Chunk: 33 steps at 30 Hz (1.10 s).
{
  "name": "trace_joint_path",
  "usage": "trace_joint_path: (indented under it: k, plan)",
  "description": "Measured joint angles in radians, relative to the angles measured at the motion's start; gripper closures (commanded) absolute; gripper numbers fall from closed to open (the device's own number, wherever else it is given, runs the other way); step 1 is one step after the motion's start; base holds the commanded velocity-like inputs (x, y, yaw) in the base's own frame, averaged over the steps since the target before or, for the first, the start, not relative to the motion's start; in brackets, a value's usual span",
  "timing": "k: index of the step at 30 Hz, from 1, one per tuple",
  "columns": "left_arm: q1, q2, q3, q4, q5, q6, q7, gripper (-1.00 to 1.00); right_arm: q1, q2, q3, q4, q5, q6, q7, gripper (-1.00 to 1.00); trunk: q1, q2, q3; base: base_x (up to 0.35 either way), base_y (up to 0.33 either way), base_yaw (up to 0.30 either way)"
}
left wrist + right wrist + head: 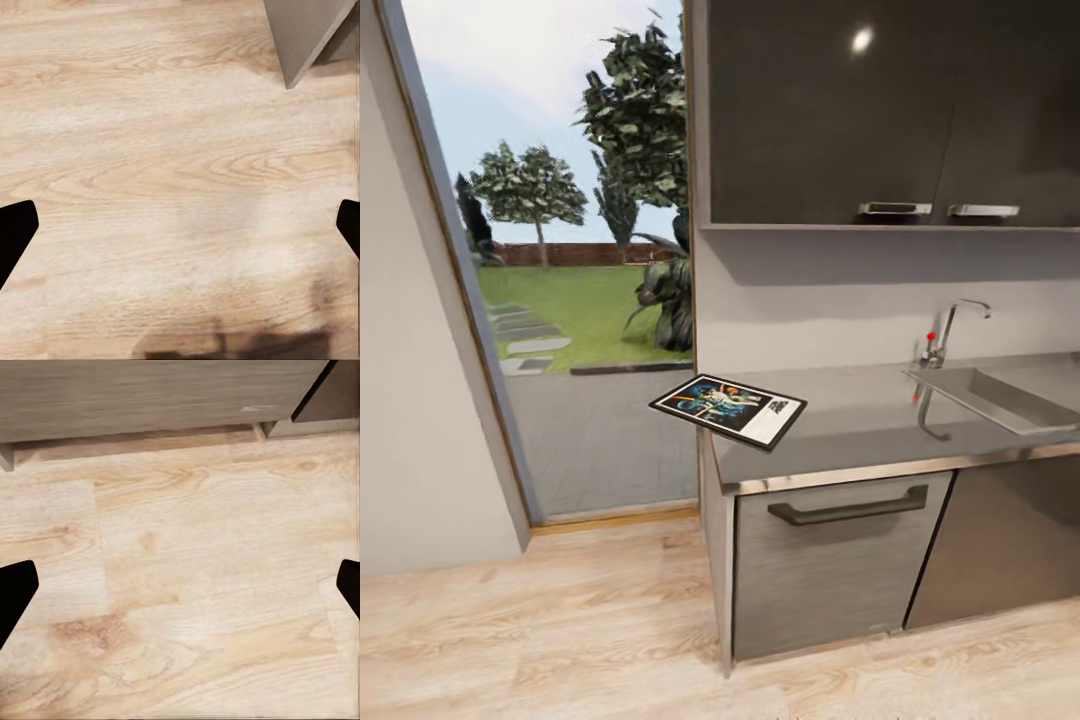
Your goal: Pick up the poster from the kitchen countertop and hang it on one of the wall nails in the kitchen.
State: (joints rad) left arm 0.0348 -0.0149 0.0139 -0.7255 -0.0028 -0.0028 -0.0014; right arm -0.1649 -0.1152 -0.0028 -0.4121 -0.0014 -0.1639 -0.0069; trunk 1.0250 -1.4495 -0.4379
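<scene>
The rectangular black-framed poster, with its white inner border, dark blue artwork and white title strip, lies flat on the left end of the long grey brushed-metal kitchen countertop; one corner juts out past the counter's left edge, over the floor; the poster sits skewed to the counter's front edge, well apart from the inset steel sink and the chrome tap further right. Below the counter stands a grey cabinet front with a dark bar handle; above it hang dark glossy wall cupboards with two metal handles. To the left, a tall glass opening looks onto a lawn and trees; pale wood-plank flooring spreads below.

In the left wrist view the left gripper hangs over bare wood planks, its two black fingertips spread wide at the picture's edges with nothing between them; a grey cabinet corner shows nearby. In the right wrist view the right gripper is likewise spread wide and empty, above the floor just beside the grey cabinet base.
</scene>
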Motion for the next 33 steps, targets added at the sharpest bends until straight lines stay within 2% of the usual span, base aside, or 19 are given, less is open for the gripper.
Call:
trace_joint_path:
  k: [8, 22, 27, 33]
  plan:
    - [0.0, 0.0, 0.0, 0.0, 0.0, 0.0, 0.001, -1.0, 0.0, 0.0, 0.0, 0.0, 0.0, 0.0, 0.0, -1.0, 0.0, 0.0, 0.0, 0.034, 0.094, -0.262]
    - [0.0, 0.0, 0.0, -0.001, 0.0, 0.0, 0.0, -1.0, 0.0, 0.0, -0.001, 0.001, 0.0, 0.0, 0.0, -1.0, 0.0, 0.0, 0.0, 0.066, 0.258, -0.04]
    - [0.0, 0.0, 0.0, 0.0, 0.0, 0.0, 0.0, -1.0, 0.0, 0.0, 0.0, 0.0, 0.0, 0.0, 0.0, -1.0, 0.0, 0.0, 0.0, 0.003, 0.261, -0.215]
    - [0.0, 0.0, 0.0, 0.002, 0.0, 0.0, 0.0, -1.0, 0.0, 0.0, 0.0, 0.0, 0.0, 0.0, 0.0, -1.0, 0.0, 0.0, 0.0, 0.006, 0.073, -0.285]
